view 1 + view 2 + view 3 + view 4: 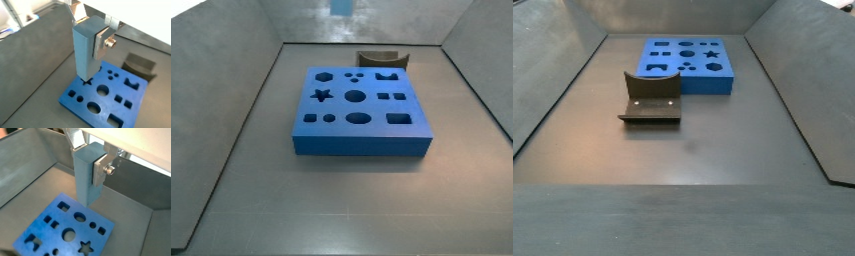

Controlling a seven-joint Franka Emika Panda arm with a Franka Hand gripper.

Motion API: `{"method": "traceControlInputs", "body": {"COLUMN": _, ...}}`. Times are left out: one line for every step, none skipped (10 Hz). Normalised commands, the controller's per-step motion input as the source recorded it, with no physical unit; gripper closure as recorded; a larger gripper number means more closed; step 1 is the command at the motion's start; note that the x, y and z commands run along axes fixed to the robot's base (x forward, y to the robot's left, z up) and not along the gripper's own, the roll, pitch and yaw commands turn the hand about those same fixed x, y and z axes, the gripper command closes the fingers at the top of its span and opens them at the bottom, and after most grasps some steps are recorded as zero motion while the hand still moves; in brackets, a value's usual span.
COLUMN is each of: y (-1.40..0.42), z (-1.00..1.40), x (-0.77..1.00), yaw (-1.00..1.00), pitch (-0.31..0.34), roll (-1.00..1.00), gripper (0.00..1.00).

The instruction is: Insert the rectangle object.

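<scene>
The rectangle object, a long pale sky-blue bar (85, 55), hangs upright between my gripper's (91, 33) silver fingers, which are shut on its upper end. It shows the same way in the wrist view (87, 183), with the gripper (89, 162) around its top. The bar's lower end is above the dark blue block with shaped holes (103, 97), apart from it. In a side view only the bar's lower tip (341, 7) shows, high above the block (358, 110). The block also shows in the wrist view (63, 230) and the side view (687, 62).
The dark fixture (651, 98) stands on the floor next to the block; it also shows in a side view (378, 60) and a wrist view (140, 65). Grey sloped walls (238, 90) enclose the floor on all sides.
</scene>
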Motion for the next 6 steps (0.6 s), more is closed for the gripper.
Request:
{"method": "traceControlInputs", "body": {"y": -0.04, "z": -0.37, "x": 0.24, "yaw": -0.86, "pitch": -0.026, "roll": 0.0, "gripper": 1.0}}
{"method": "traceControlInputs", "body": {"y": -0.04, "z": -0.37, "x": 0.26, "yaw": -0.85, "pitch": -0.021, "roll": 0.0, "gripper": 1.0}}
{"method": "traceControlInputs", "body": {"y": -0.05, "z": -0.37, "x": 0.32, "yaw": -0.79, "pitch": -0.029, "roll": 0.0, "gripper": 1.0}}
{"method": "traceControlInputs", "body": {"y": -0.06, "z": -0.4, "x": 0.35, "yaw": -0.77, "pitch": -0.03, "roll": 0.01, "gripper": 1.0}}
{"method": "traceControlInputs", "body": {"y": -0.06, "z": -0.39, "x": 0.34, "yaw": -0.78, "pitch": -0.034, "roll": 0.01, "gripper": 1.0}}
{"method": "traceControlInputs", "body": {"y": -0.06, "z": -0.39, "x": 0.35, "yaw": -0.78, "pitch": -0.034, "roll": 0.01, "gripper": 1.0}}
